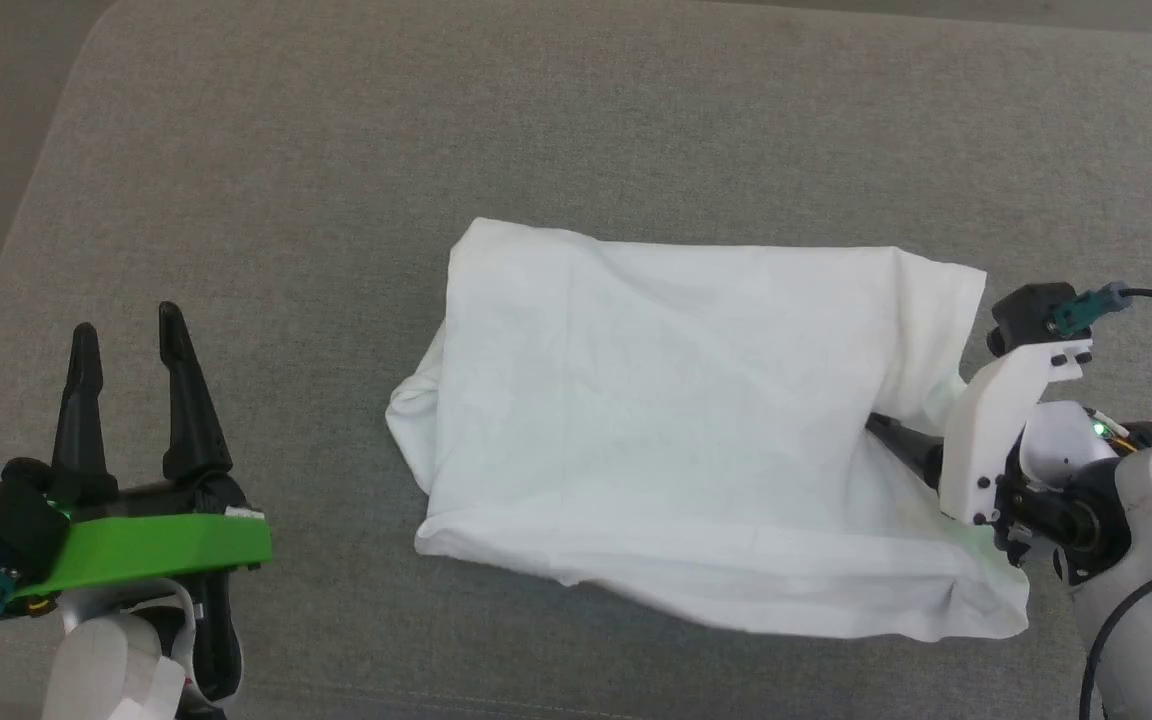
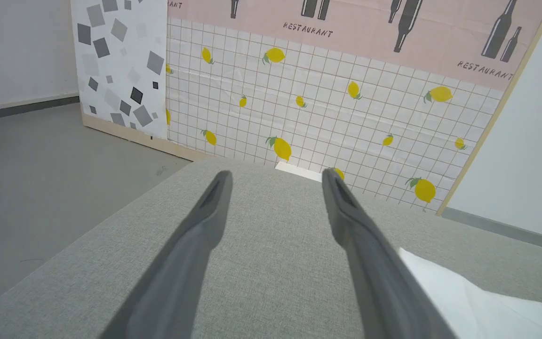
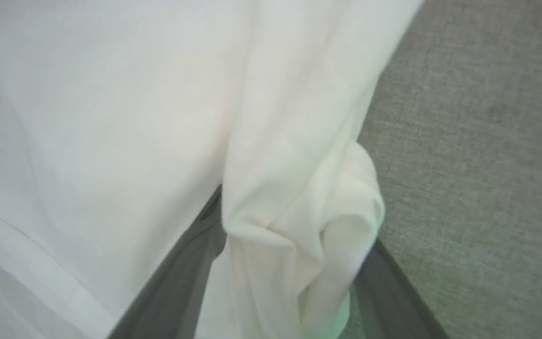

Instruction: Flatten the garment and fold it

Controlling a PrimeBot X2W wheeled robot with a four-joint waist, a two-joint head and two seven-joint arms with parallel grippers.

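While the right gripper [image 1: 901,440] lies at the right edge of the shirt [image 1: 676,420], its long dark fingers [image 3: 177,287] stand spread wide. A loose, rounded bunch of thin white fabric sits between them, and the left fingertip shows on top of the cloth. From that gripper the shirt spreads forward and to its left as a rough rectangle of soft, faintly creased layers. The far corners are rounded and a thicker rolled hem runs along the near side. It rests on a grey cushion [image 1: 336,150] of coarse woven cloth with a rounded corner.

The left gripper [image 1: 126,320] hovers over bare cushion, well apart from the shirt, which lies to its right. Its two smooth, tapering fingers are open wide and hold nothing. A flat white corner of the shirt [image 2: 478,301] shows just beside its right finger. Beyond the fingertips stands a panel [image 2: 327,113] printed with a grid and yellow lemons.
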